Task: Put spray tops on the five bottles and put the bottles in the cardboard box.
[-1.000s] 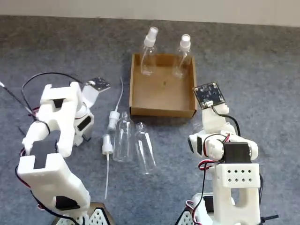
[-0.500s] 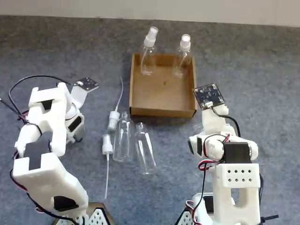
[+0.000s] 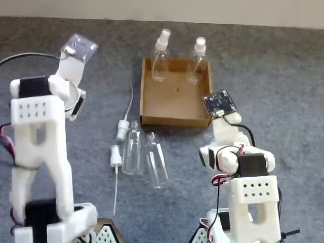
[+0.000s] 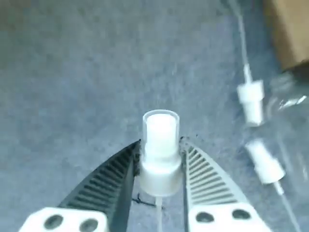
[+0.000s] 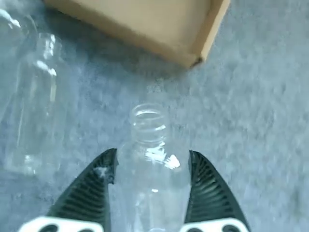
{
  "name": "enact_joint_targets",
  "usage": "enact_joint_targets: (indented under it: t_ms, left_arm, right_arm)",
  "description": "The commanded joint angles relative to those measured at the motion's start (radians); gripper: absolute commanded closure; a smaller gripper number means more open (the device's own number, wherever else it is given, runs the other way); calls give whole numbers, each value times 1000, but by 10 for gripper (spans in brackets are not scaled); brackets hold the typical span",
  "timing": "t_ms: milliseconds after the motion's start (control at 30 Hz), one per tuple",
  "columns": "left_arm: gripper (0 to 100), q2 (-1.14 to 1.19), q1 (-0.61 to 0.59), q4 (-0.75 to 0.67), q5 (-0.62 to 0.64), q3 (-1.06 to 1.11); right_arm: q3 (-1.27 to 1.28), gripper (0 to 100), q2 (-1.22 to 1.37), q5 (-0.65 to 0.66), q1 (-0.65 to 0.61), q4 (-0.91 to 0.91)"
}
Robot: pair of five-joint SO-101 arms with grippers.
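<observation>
Progress, as I judge it, stands at two of five: one capped bottle (image 3: 160,58) and a second capped bottle (image 3: 197,63) stand upright in the cardboard box (image 3: 176,120). The left gripper (image 4: 160,144) has its jaws drawn narrow on a spray top (image 4: 161,126), which sits upright between them. The right gripper (image 5: 152,154) clasps an open bottle (image 5: 148,126), jaws spread to its width, the neck poking out past their tips towards a box corner. Beyond the left jaws and off to one side lie one loose spray top (image 4: 251,99) and another loose spray top (image 4: 263,162), beside two uncapped bottles (image 3: 132,148) lying together on the table (image 3: 283,76). Left to do: cap and box the held bottle, then the two lying ones
</observation>
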Motion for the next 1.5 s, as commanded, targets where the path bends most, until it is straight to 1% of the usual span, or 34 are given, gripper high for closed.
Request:
enact_joint_targets:
  t_ms: [0,133,267,433,600,700,767,867,967,1100,1233,1367,1467]
  left_arm:
    - [993,-191,143,58,129,-130]
    - [993,-265,262,55,265,-222]
    - [993,-288,343,44,399,-337]
    - [993,-294,446,-69,493,-449]
    - [994,-288,565,-203,555,-463]
    - [994,-283,634,-301,563,-450]
    - [994,-285,685,-402,563,-406]
    - [994,-286,742,-554,563,-329]
    - [991,-286,796,-647,563,-231]
    - [989,-292,875,-694,563,-127]
    - [989,-292,921,-695,563,-110]
    - [991,-289,932,-746,565,-102]
    - [991,-285,932,-749,565,-99]
  right_arm:
    - [-53,994,-27,-18,-45,-133]
    - [-48,994,-27,-143,-147,-278]
    - [-39,994,-27,-212,-217,-410]
    - [77,994,-73,-276,-225,-578]
    - [340,994,-302,-282,-225,-763]
    - [470,994,-444,-282,-225,-774]
    - [532,994,-522,-282,-225,-771]
    - [573,994,-619,-330,-225,-771]
    - [598,994,-699,-344,-225,-771]
    - [639,994,-782,-345,-225,-771]
    - [677,994,-817,-345,-225,-771]
    - [679,994,-819,-345,-225,-771]
    - [680,994,-825,-345,-225,-771]
